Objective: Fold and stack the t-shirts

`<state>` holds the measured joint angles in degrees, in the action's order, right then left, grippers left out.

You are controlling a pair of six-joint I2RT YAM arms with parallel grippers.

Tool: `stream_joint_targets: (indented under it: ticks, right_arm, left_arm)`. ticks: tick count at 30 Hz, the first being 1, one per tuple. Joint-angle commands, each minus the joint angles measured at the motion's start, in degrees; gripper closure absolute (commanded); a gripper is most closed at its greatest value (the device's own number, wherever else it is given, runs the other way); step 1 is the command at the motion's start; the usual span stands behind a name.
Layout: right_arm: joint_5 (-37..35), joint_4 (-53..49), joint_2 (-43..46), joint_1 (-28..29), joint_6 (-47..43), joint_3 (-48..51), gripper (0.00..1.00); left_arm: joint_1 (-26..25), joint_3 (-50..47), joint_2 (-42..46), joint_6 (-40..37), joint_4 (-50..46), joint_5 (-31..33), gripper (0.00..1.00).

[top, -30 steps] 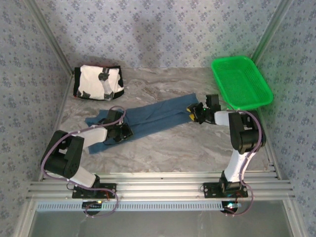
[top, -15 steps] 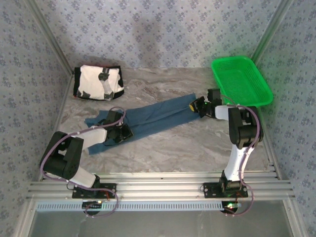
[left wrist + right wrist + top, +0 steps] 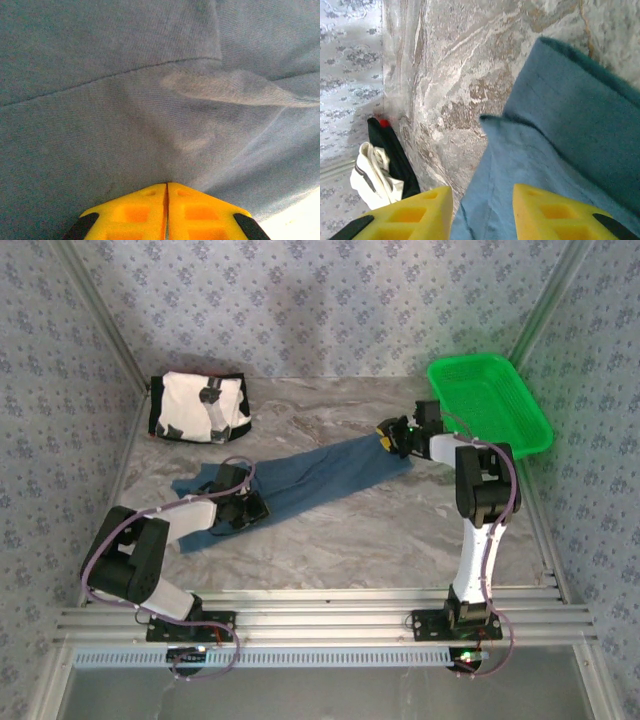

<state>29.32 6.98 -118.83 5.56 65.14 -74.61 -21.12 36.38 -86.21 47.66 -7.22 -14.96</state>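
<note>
1. Table [image 3: 380,530]: a marble-patterned top. We list every item below as lying on or over it.
2. Teal-blue t-shirt [image 3: 320,472]: folded into a long narrow strip. It lies flat and slantwise across the middle of the table, running from the near left up toward the far right.
3. Green basket [image 3: 447,405]: sits in the far right corner, near the strip's far end but apart from it.
4. Cream-white t-shirt [image 3: 195,405]: a folded bundle with black edges in the far left corner, well apart from the teal one.
5. Right gripper [image 3: 481,200]: low over the strip's far right end. Its fingers are spread, and we see a cloth edge and bare table through the gap, with nothing pinched.
6. Left gripper [image 3: 166,187]: at the strip's near left end. Its fingers are pressed together, and we see the teal cloth creasing into their tips, pinched there.
</note>
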Motion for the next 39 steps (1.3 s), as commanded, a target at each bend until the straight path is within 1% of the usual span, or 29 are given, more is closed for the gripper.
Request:
stream_joint_targets:
  ticks: [1, 5, 10, 11, 14, 15, 17, 19, 21, 23, 25, 28, 30, 34, 39]
  right_arm:
    - [-0.3, -3.4, 0.2, -1.4, -2.1, -2.8, 0.58]
    - [-0.6, -11.4, 3.7, -2.6, -7.9, -2.7, 0.56]
    - [-2.3, -17.1, 8.4, -2.4, -13.6, 3.4, 0.56]
    - [-2.1, -16.3, 9.0, -2.4, -13.2, 5.5, 0.56]
    - [-1.8, -7.3, 12.6, -2.5, -9.1, 14.9, 0.56]
    - [-2.0, -6.0, 13.8, -2.4, -8.2, 16.9, 0.57]
    - [-0.9, -5.2, 15.2, -2.3, -8.9, 17.8, 0.58]
    - [-0.3, -10.5, 15.7, -1.9, -14.1, 14.8, 0.59]
    - [-1.8, -19.3, 15.7, -1.0, -20.9, 10.1, 0.59]
    - [-2.6, -24.1, 14.8, -0.4, -25.1, 6.8, 0.60]
    - [-4.9, -29.0, 13.5, 0.4, -28.6, 2.0, 0.61]
    - [-7.6, -33.9, 11.4, 1.3, -34.6, -2.5, 0.61]
    - [-10.7, -38.1, 9.3, 2.0, -39.2, -6.2, 0.61]
    - [-14.2, -43.3, 5.2, 3.1, -45.2, -11.9, 0.63]
    - [-18.1, -45.5, 2.3, 4.0, -50.8, -16.4, 0.66]
  left_arm:
    - [-0.7, -1.6, -0.5, -2.0, -10.5, 2.2, 0.90]
    - [-0.7, -1.1, 1.9, -1.8, -12.1, 2.9, 0.90]
    - [-0.7, 0.1, 5.7, -0.5, -13.2, 3.8, 0.87]
    - [-0.7, 0.5, 5.8, -0.4, -13.2, 3.8, 0.87]
    - [-0.6, 1.7, 4.9, -0.6, -13.2, 3.7, 0.86]
    - [-0.6, 1.9, 4.5, -0.7, -13.1, 3.6, 0.86]
    - [-0.6, 2.2, 4.3, -0.7, -12.7, 3.3, 0.86]
    - [-0.4, 2.8, 4.7, -0.9, -13.0, 3.3, 0.86]
    - [-0.1, 4.1, 5.7, -1.0, -13.6, 2.5, 0.85]
    - [0.0, 5.9, 7.2, -1.2, -14.9, 2.3, 0.84]
    - [0.4, 7.7, 8.9, -1.1, -16.1, 2.3, 0.82]
    - [2.3, 9.1, 11.0, -0.2, -16.8, 1.5, 0.80]
    - [4.5, 10.0, 11.2, -0.8, -17.8, 0.9, 0.80]
    - [8.2, 10.3, 9.5, -2.8, -17.9, 0.4, 0.80]
    - [10.8, 10.2, 5.9, -4.7, -16.7, 0.0, 0.80]
